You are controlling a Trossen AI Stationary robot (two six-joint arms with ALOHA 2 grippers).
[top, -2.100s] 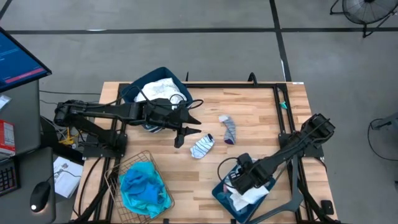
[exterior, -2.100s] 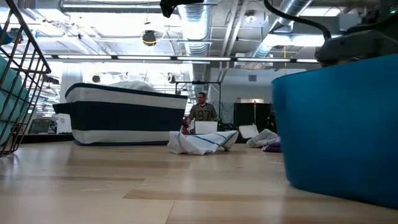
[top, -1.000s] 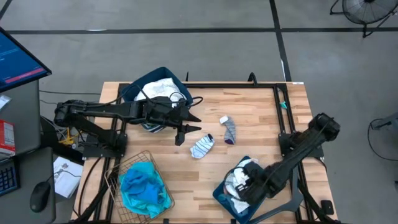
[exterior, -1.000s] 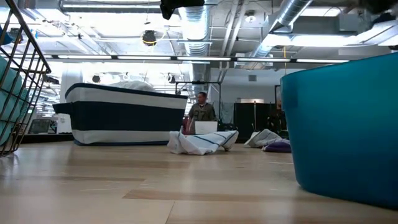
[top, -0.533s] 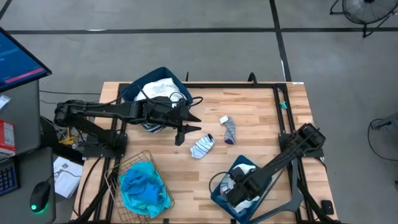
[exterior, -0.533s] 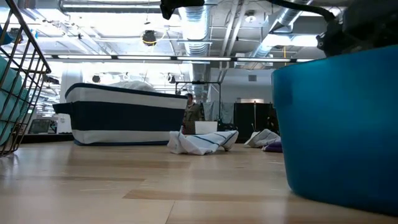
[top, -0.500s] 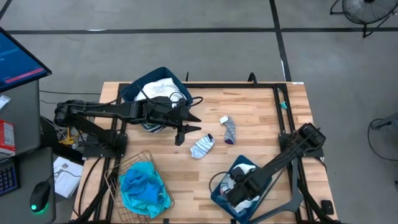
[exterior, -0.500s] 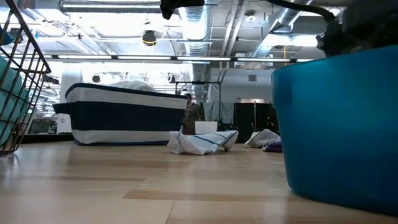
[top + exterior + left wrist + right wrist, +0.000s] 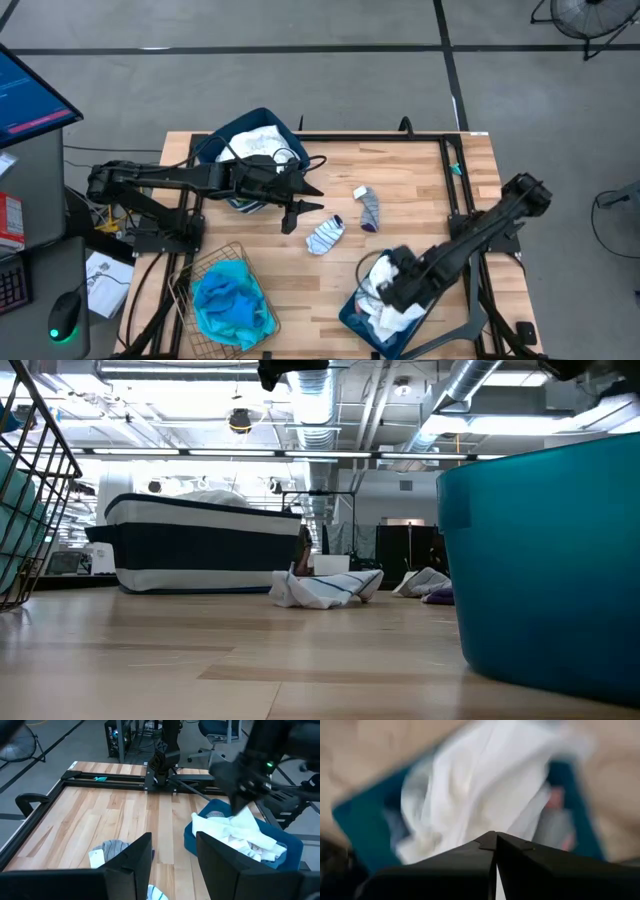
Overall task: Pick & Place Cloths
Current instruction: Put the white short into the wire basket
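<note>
My right gripper (image 9: 398,287) points down over the blue bin (image 9: 352,312) at the table's near right, shut on a white cloth (image 9: 235,827) that rises out of the bin. More white cloths (image 9: 392,322) lie in that bin. A striped sock (image 9: 325,235) and a grey sock (image 9: 368,208) lie flat on the table's middle. My left gripper (image 9: 172,865) hangs open above the table near the striped sock, with nothing between its fingers. My right gripper pinches the white cloth's raised top (image 9: 243,814) between its two shut fingers (image 9: 470,865), coming from above and pointing down. The fingers hide which edge or fold they have. The cloth hangs slack below them, its lower part (image 9: 470,785) in the blue bin.
A second dark blue bin (image 9: 222,140) with white cloths stands at the far left, under my left arm. A wire basket (image 9: 190,272) with a turquoise garment (image 9: 232,302) stands at the near left. Black frame rails (image 9: 452,190) run along the table's right and far sides.
My right gripper, shut all the while, has swung toward the table's near left over the blue bin, then back toward the right and up. The white cloth has come up with it over the bin's rim. The bin has slid slightly left.
</note>
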